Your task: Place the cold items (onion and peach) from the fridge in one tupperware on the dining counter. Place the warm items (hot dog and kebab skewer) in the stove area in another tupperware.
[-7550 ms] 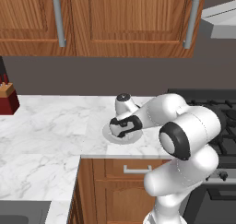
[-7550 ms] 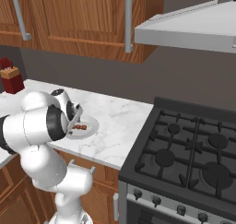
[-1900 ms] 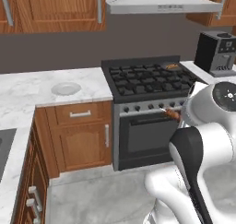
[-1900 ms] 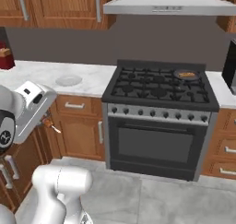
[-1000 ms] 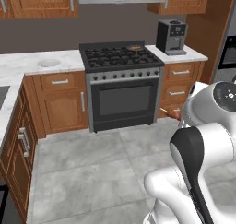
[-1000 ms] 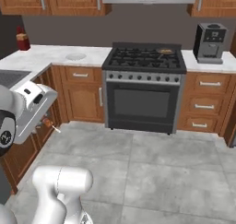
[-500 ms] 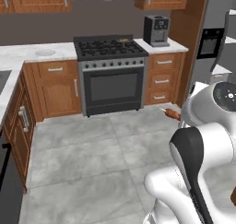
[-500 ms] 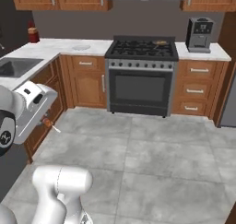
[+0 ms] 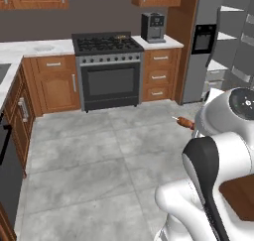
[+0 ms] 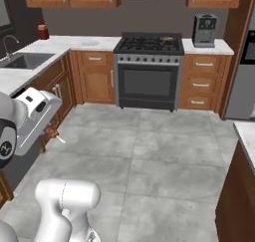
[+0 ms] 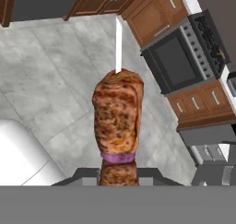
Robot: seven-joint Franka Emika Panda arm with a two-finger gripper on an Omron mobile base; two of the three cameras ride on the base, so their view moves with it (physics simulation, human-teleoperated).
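gripper [image 11: 119, 172] clamped tight on the kebab skewer [image 11: 118, 121], meat chunk sticking straight out from the fingers with the white stick tip past it, held up over the grey floor [image 9: 89, 155], stove [image 9: 106, 71] well apart across the kitchen

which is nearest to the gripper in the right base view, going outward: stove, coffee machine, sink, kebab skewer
1. kebab skewer, held in the gripper, low on the left.
2. sink, set in the left counter, farther back.
3. stove, centre of the back wall.
4. coffee machine, on the counter right of the stove, farthest.
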